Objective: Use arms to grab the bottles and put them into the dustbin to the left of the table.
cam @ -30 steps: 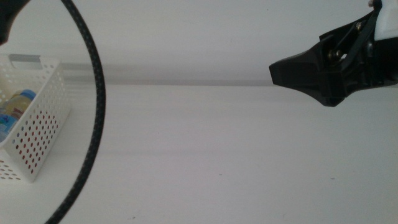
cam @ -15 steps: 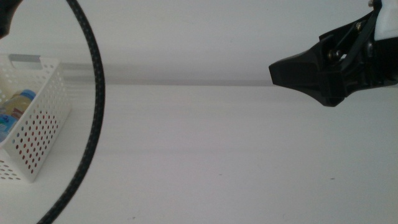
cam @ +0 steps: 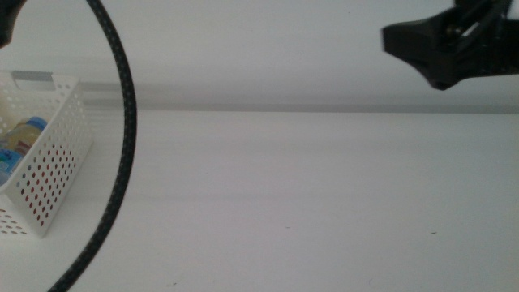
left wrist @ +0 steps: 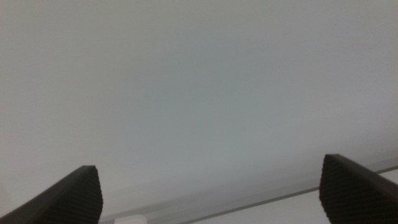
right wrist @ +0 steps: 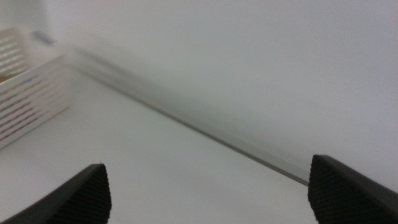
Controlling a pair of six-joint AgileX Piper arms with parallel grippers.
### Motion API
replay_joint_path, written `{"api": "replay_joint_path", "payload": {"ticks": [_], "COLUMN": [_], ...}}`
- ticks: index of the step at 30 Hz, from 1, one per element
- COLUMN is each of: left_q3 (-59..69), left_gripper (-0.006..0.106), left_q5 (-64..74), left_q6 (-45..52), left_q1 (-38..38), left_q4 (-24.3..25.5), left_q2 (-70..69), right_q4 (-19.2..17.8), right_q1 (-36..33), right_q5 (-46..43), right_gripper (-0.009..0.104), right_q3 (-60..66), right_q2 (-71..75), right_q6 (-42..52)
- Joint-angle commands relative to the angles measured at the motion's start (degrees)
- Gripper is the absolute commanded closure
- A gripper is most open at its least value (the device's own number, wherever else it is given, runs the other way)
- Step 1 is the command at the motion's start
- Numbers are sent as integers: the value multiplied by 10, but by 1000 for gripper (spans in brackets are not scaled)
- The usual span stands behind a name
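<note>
The white perforated dustbin [cam: 49,174] stands at the table's left edge, and the right wrist view catches it too, dustbin [right wrist: 28,93]. Inside it lie a blue-capped bottle [cam: 31,128] and red shapes behind the holes. My right gripper [cam: 442,40] hangs high at the upper right, far from the dustbin; in its wrist view the right gripper [right wrist: 208,186] is open and empty. My left gripper [left wrist: 211,193] is open and empty, facing the blank wall. Only the left arm's black cable [cam: 122,138] and a dark bit of the arm show in the middle view.
The white tabletop [cam: 284,203] stretches from the dustbin to the right edge, ending at the far wall seam [cam: 268,108]. The black cable arcs over the table just right of the dustbin.
The right gripper has risen and drawn back toward the upper right. The cable and dustbin have stayed put.
</note>
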State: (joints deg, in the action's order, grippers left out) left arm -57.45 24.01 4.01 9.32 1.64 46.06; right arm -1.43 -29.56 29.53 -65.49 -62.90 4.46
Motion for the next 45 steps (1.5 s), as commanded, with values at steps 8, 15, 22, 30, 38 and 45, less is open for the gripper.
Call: {"api": "replay_joint_path", "payload": {"ticks": [8, 15, 22, 30, 38, 45], "left_q3": [28, 162, 309, 432, 533, 597], "left_gripper": [7, 7, 7, 7, 7, 7], "left_q5": [-38, -88, -98, -126, -129, -170], "left_q6": [-5, -5, -5, -5, -5, -5], "left_q1": [4, -13, -93, -128, -128, -128], "left_q4": [-13, -13, -13, -13, -10, -2], "left_q2": [-2, -57, -199, -348, -450, -481], "right_q4": [34, 32, 14, 5, 5, 8], "right_q1": [200, 291, 290, 290, 290, 290], "right_q5": [-97, -98, -171, -174, -173, -170], "right_gripper": [10, 10, 10, 10, 10, 10], "right_q3": [172, 280, 397, 504, 600, 664], "right_q2": [109, 223, 344, 469, 591, 648], "right_q6": [1, 1, 1, 1, 1, 1]}}
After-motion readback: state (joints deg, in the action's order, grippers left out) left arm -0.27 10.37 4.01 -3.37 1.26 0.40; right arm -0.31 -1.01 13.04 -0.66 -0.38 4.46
